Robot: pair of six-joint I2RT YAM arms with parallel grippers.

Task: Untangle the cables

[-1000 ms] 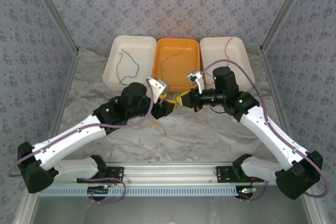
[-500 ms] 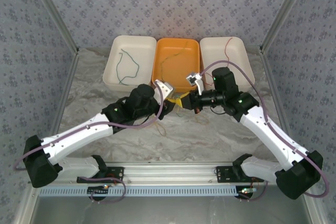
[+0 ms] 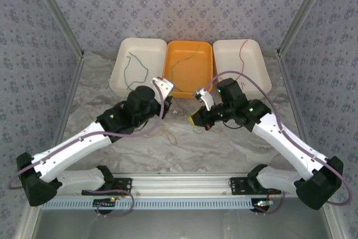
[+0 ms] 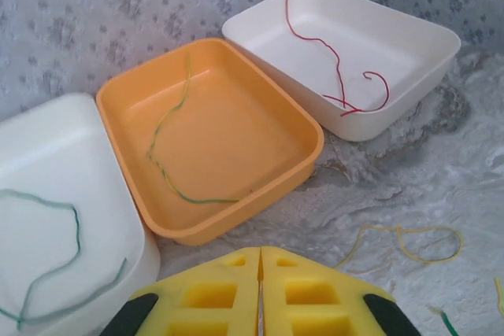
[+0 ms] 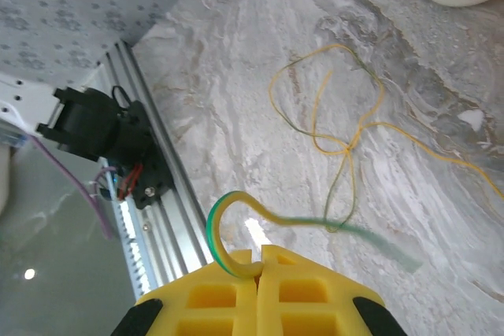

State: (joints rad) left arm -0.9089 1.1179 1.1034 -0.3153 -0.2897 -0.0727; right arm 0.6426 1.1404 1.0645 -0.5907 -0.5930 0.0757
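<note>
- The right fingers (image 5: pixel 307 297) are clenched on a yellow-green cable (image 5: pixel 211 230), which curls out of the seam between the pads in a tight hook. The bite looks shallow, so a firm pull could slide this thin strand free.
- From that hook a blurred green stretch runs toward the knot of yellow cables (image 5: pixel 346 147) lying on the bench (image 5: pixel 260 45), on the robot's side of the orange tray (image 4: pixel 236 123). I cannot tell whether it joins the knot. If it does, hauling straight away would likely cinch the crossing tighter rather than open it.
- The left fingers (image 4: pixel 205 297) are pressed together, pad against pad, with no strand visible between them. If they are meant to pin a cable, they may have closed on nothing, and the knot would then drag across the bench as one lump.
- A yellow loop (image 4: pixel 409 230) lies on the bench off the orange tray's near right corner, apart from the left fingers.
- Both arms crowd the patch in front of the orange tray, so a careless sweep could knock them together.
- Well away from both pairs of fingers lie three more cables:
  - a dark green cable (image 4: pixel 76 230) in the white tray (image 4: pixel 47 139) left of the orange tray
  - a pale green cable (image 4: pixel 151 147) inside the orange tray
  - a red cable (image 4: pixel 339 64) in the other white tray (image 4: pixel 409 45) to its right
</note>
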